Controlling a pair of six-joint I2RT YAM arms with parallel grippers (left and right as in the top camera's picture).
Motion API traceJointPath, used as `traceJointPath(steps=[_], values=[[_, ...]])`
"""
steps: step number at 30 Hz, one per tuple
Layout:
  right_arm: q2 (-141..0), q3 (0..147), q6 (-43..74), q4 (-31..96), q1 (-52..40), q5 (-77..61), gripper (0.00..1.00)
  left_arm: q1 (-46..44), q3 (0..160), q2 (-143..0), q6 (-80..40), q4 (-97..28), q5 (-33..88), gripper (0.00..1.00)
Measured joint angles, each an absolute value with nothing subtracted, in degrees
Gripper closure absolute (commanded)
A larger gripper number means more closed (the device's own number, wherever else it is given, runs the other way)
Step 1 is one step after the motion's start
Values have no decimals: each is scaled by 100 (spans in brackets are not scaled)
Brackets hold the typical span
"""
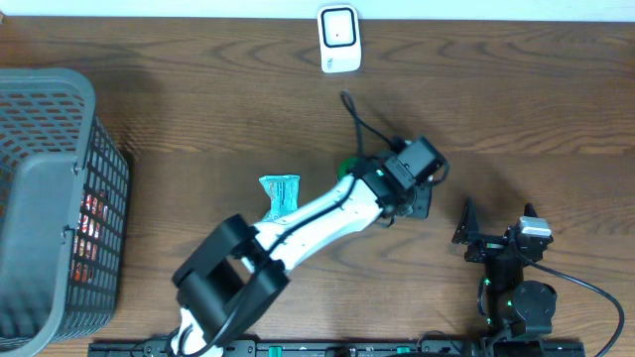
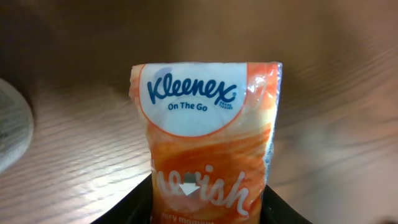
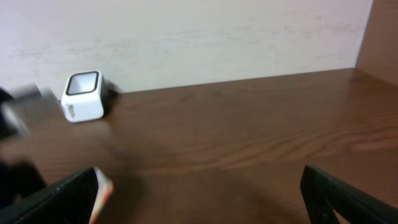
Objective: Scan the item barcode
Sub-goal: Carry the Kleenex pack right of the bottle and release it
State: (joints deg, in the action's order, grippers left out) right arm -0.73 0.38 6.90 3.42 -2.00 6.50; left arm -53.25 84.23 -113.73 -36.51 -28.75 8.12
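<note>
Orange Kleenex tissue pack (image 2: pixel 208 155) sits clamped in the left gripper (image 2: pixel 205 211), over the middle-right of the wooden counter (image 1: pixel 198 109) and well short of the white scanner (image 1: pixel 338 38). Its long axis runs straight out from the gripper, logo end farthest away. The right gripper (image 1: pixel 496 220) stands wide apart. The grey mesh basket (image 1: pixel 60 119) holds what look like reddish packets (image 1: pixel 94 213).

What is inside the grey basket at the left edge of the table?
Through the mesh wall of the basket, a red-and-white item shows. The rest of the inside is covered by the grey walls, so any other contents cannot be seen.
</note>
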Motion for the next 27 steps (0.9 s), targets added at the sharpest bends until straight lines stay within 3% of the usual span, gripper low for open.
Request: traceJointPath(steps=[3,10,16,18,20,24,27], values=[[-73,38,690,342,-200,650,1,-5380,8412,-11568,-3448,-3068,506,57],[-73,38,692,342,-200,650,1,-5376,8401,-11620,-4405,-2871,222,18],[-75,38,692,342,-200,650,1,-5380,8401,-11620,-5124,-2740,196,17],[-73,38,690,342,-200,650,1,-5384,8401,-11620,-5203,-2799,128,23],[-73,38,692,342,-200,650,1,-5387,8401,-11620,-5308,-2877,10,46],[-73,38,692,342,-200,650,1,-5387,8401,-11620,-5328,-2965,-290,74],[-73,38,692,342,-200,650,1,-5387,8401,-11620,-5376,-2967,-495,89]])
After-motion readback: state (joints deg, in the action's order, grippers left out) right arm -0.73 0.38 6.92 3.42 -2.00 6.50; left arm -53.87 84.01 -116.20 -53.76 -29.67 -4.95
